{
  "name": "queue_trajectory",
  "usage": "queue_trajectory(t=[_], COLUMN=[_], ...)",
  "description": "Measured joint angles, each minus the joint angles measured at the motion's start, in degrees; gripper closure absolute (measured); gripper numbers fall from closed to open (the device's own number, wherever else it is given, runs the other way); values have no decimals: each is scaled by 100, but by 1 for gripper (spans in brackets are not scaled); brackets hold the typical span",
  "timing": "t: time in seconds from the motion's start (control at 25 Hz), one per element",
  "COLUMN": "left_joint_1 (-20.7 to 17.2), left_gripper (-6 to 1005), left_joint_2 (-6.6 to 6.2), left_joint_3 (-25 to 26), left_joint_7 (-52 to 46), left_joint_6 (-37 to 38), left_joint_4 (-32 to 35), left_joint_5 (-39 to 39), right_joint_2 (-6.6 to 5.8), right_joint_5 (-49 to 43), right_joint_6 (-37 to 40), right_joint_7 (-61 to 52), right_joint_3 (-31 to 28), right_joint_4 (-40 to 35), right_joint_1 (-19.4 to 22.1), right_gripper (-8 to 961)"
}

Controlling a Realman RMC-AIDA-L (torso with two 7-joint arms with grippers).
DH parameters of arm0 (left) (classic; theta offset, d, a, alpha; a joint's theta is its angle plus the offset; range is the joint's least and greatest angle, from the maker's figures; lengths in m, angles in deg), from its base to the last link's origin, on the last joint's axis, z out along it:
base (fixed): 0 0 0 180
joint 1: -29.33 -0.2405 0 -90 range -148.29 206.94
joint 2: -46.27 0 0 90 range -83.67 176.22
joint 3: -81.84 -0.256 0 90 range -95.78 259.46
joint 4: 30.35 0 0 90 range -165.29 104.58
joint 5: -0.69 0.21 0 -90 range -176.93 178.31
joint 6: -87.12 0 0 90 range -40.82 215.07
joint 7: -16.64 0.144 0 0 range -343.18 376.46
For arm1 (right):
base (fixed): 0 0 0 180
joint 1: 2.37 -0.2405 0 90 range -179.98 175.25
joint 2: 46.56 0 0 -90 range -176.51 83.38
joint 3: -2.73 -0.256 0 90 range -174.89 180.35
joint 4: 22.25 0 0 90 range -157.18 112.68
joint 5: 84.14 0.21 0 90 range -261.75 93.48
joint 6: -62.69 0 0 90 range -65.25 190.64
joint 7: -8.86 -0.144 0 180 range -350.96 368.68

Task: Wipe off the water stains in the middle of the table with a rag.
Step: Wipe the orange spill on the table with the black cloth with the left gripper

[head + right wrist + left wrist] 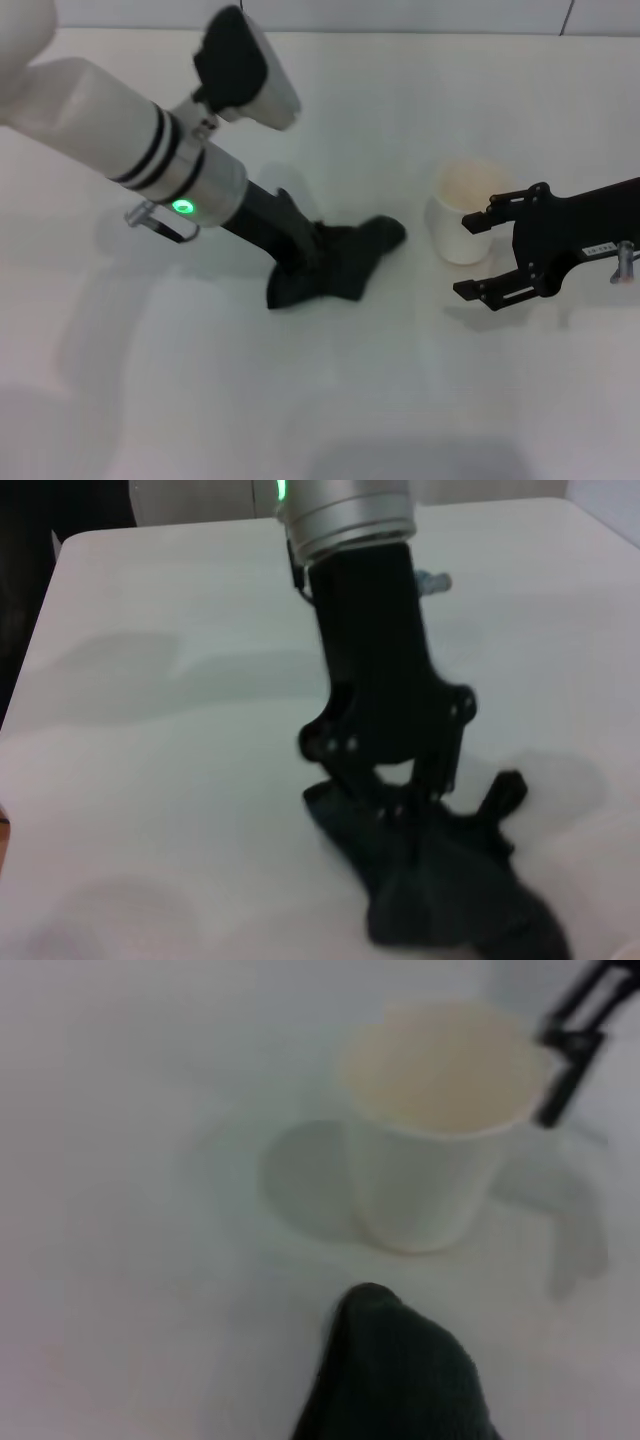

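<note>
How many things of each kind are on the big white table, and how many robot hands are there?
Rags: 1, the dark rag, under the left hand
Cups: 1, the white paper cup, next to the open right hand
Robot hands: 2
Water stains: 0 showing on the table
Total: 4

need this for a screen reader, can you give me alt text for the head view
The left gripper presses a dark rag onto the middle of a white table, its fingers closed on the cloth. To the right, the open right gripper sits beside a white paper cup without holding it. No stain is visible.
</note>
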Motion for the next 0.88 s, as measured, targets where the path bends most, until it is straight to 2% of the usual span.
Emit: queue_trajectory(t=[0.12,0.2,0.32,0.44,0.52,0.56,0.68,0.76,0.88], left_joint_1=[-315,-655,-887,-984,-1050,-1075,-1096,-1097,-1084], left_gripper=[906,905,903,901,900,899,897,896,894], left_joint_2=[-9,-9,-34,-62,-70,-73,-102,-116,-92], left_joint_3=[-405,-584,-534,-166,288,585,1072,1288,1288], left_joint_7=[-153,-298,-373,-374,-343,-312,-229,-176,-69], left_joint_6=[75,135,147,151,152,155,159,178,349], left_joint_4=[553,1063,1329,1358,1358,1356,1331,1320,1356], left_joint_5=[-126,-50,91,337,653,847,1035,1048,962], right_joint_2=[-1,-7,-19,-40,-42,-44,-49,-54,-53], right_joint_5=[6,15,24,22,16,3,-11,-19,-27], right_joint_6=[24,32,63,151,189,278,372,433,459], right_joint_7=[0,-1,-3,-3,-3,-1,8,32,54], right_joint_3=[-38,-46,-103,-281,-349,-570,-798,-924,-993], right_joint_4=[-36,-47,-62,-65,-65,-67,-68,-65,-42], right_joint_1=[-20,-41,-57,-57,-58,-55,-28,-9,1], right_gripper=[139,139,139,140,140,140,140,140,140])
